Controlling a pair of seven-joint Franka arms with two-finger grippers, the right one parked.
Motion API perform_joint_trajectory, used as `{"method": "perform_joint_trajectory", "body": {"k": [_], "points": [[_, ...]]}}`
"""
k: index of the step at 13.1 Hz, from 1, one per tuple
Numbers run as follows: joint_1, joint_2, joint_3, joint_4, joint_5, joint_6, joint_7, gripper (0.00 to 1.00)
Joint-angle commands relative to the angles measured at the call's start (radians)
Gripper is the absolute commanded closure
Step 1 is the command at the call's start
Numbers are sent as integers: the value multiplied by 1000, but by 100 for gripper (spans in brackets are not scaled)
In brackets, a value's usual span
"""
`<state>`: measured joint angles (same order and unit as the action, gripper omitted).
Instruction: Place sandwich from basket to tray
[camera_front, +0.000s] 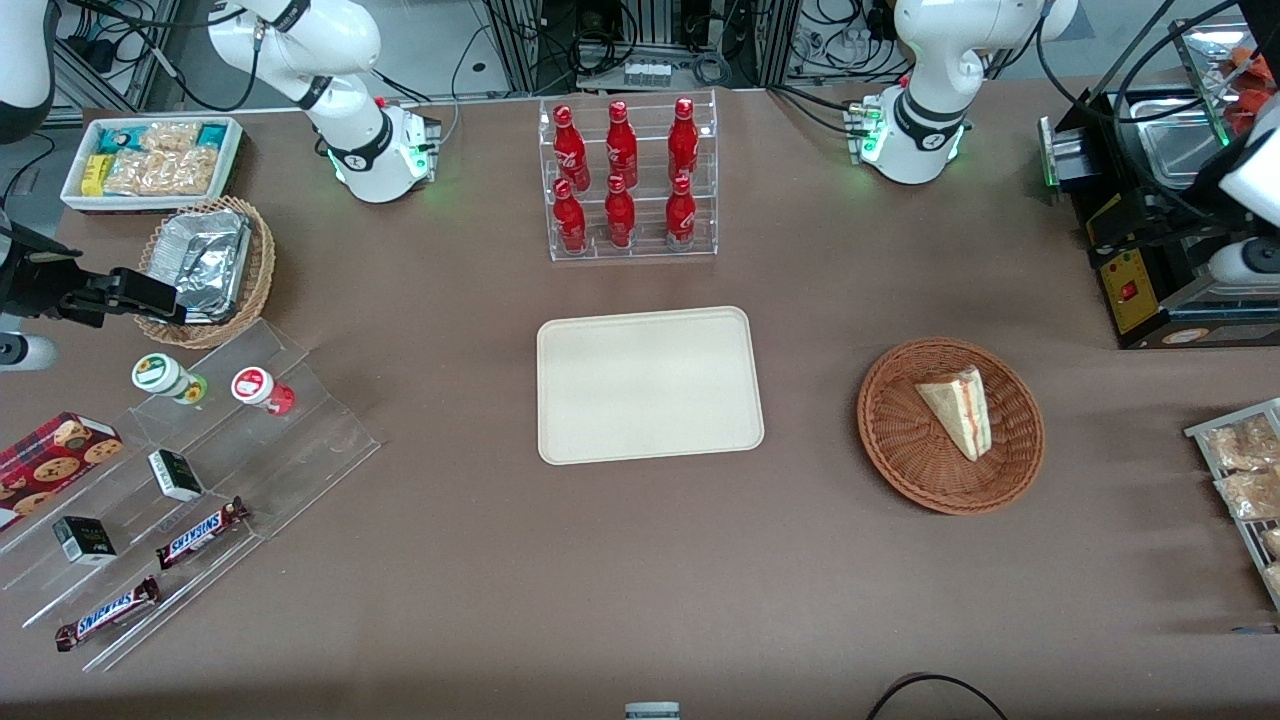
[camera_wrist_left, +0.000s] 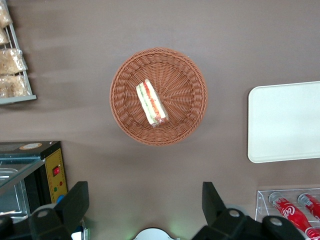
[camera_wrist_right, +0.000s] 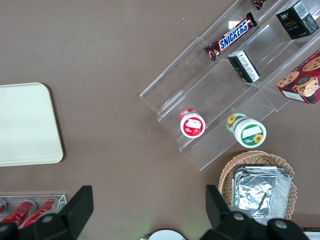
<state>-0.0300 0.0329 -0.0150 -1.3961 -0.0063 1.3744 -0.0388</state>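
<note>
- While nothing touches it, the sandwich (camera_front: 957, 410) lies in the basket (camera_front: 900, 440) on the brown worktop (camera_front: 640, 560), its red and green filling showing along one cut edge.
- Toward the parked arm's end, a clear stepped stand (camera_front: 200, 480) carries two Snickers bars (camera_front: 200, 532), small dark boxes (camera_front: 176, 474), a cookie box (camera_front: 55, 458) and two round tubs (camera_front: 165, 376).
- Farther from the front camera than that stand sits a foil-lined basket (camera_front: 205, 268), and farther still a white bin (camera_front: 150, 160) of snack packets.
- At the middle, the tray (camera_front: 648, 385) lies flat and bare.
- Farther from the camera than the tray, a clear rack (camera_front: 628, 180) holds six red bottles (camera_front: 620, 145).
- Toward the working arm's end, the basket rests well apart from the tray.
- High above the worktop, the pincer (camera_wrist_left: 145, 210) hangs with its fingers (camera_wrist_left: 212, 200) spread wide apart, gripping nothing; the basket and sandwich show between them in the wrist view.
- Beside the basket, at the table's end, stand a dark machine (camera_front: 1150, 270) and a wire shelf (camera_front: 1240, 480) of snack bags.
</note>
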Motion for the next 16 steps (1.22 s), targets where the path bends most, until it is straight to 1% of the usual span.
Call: {"method": "perform_joint_trajectory", "body": {"k": [1, 3, 5, 7, 8, 11, 13, 16], "points": [[12, -10, 10, 13, -23, -38, 5, 0], [10, -5, 9, 6, -20, -37, 0, 0], [5, -2, 6, -42, -9, 3, -7, 0], [5, -8, 6, -148, -8, 95, -10, 0], [5, -19, 6, -234, -8, 177, -19, 0], [4, -68, 6, -484, -8, 441, -130, 0], [2, -64, 4, -611, -8, 608, -180, 0], [-4, -48, 3, -783, -9, 874, -317, 0]]}}
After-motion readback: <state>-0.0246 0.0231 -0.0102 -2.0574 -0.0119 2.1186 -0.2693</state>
